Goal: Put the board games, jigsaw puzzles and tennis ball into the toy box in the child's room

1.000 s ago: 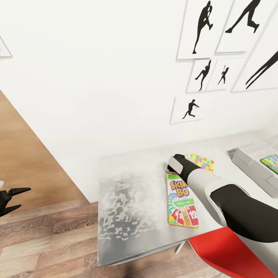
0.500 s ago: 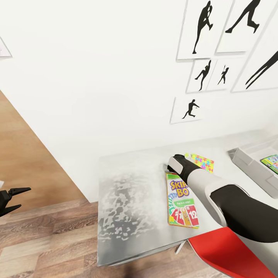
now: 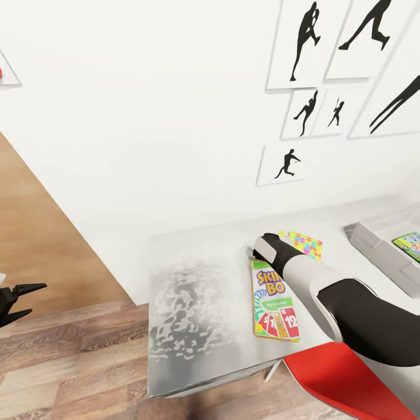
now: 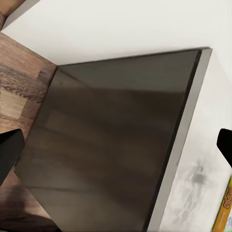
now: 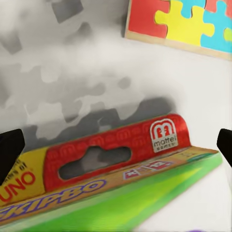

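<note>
Grey toy box (image 3: pixel 373 248) at desk's (image 3: pixel 198 303) far end already holds one colourful game (image 3: pixel 410 245), as far as visible. SKIP-BO box (image 3: pixel 275 308) lies flat on desk, not yet lifted; a jigsaw (image 3: pixel 303 243) sits just beyond it, near the wall. R gripper (image 5: pixel 116 145) hovers at SKIP-BO's red hanger end, fingers wide apart, nothing held. L gripper (image 3: pixel 20 298) hangs off to the side over wood floor (image 3: pixel 76 361), jaws apart, empty. Judged early-to-mid task: SKIP-BO and jigsaw remain; other toys can't be accounted for.
</note>
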Robot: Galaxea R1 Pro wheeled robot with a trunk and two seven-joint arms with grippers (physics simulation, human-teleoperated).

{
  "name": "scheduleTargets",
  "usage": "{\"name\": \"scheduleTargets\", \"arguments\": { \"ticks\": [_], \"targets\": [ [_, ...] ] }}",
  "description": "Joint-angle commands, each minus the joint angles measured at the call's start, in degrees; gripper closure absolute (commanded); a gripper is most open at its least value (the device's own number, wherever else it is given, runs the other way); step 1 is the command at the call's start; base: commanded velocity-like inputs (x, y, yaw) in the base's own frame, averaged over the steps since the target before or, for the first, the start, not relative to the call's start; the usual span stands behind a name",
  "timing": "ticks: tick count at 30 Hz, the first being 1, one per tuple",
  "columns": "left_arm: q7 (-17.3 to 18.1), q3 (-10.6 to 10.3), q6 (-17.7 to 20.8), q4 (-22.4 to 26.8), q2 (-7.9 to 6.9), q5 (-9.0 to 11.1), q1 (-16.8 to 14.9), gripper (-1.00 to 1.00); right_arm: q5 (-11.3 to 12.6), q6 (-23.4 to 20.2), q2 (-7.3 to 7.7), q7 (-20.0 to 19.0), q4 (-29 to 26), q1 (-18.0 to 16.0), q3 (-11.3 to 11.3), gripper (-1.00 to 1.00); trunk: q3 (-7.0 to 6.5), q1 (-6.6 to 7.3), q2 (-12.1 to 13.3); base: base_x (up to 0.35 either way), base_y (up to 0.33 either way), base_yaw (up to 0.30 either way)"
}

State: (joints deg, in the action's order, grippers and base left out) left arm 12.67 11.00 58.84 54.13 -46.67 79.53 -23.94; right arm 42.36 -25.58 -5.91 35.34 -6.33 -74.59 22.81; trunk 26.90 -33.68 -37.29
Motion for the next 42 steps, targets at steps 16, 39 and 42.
{"name": "scheduleTargets", "arguments": {
  "ticks": [16, 39, 42],
  "targets": [
    [0.5, 0.1, 0.2, 0.0, 0.01, -0.6, -0.1, -1.00, 0.4, -0.4, 0.02, 0.2, -0.1, 0.0, 0.5, -1.00, 0.07, -0.01, -0.1, -0.057, 0.000, 0.000],
    [0.5, 0.1, 0.2, 0.0, 0.00, -0.6, -0.1, -1.00, 0.4, -0.5, -0.07, 0.2, -0.1, 0.0, 0.5, -1.00, 0.07, -0.01, -0.1, -0.039, 0.026, 0.000],
    [0.5, 0.1, 0.2, -0.1, 0.00, -0.6, -0.1, -1.00, 0.4, -0.5, -0.07, 0.2, -0.1, 0.0, 0.5, -1.00, 0.07, -0.01, -0.1, -0.048, 0.001, 0.000]
  ]
}}
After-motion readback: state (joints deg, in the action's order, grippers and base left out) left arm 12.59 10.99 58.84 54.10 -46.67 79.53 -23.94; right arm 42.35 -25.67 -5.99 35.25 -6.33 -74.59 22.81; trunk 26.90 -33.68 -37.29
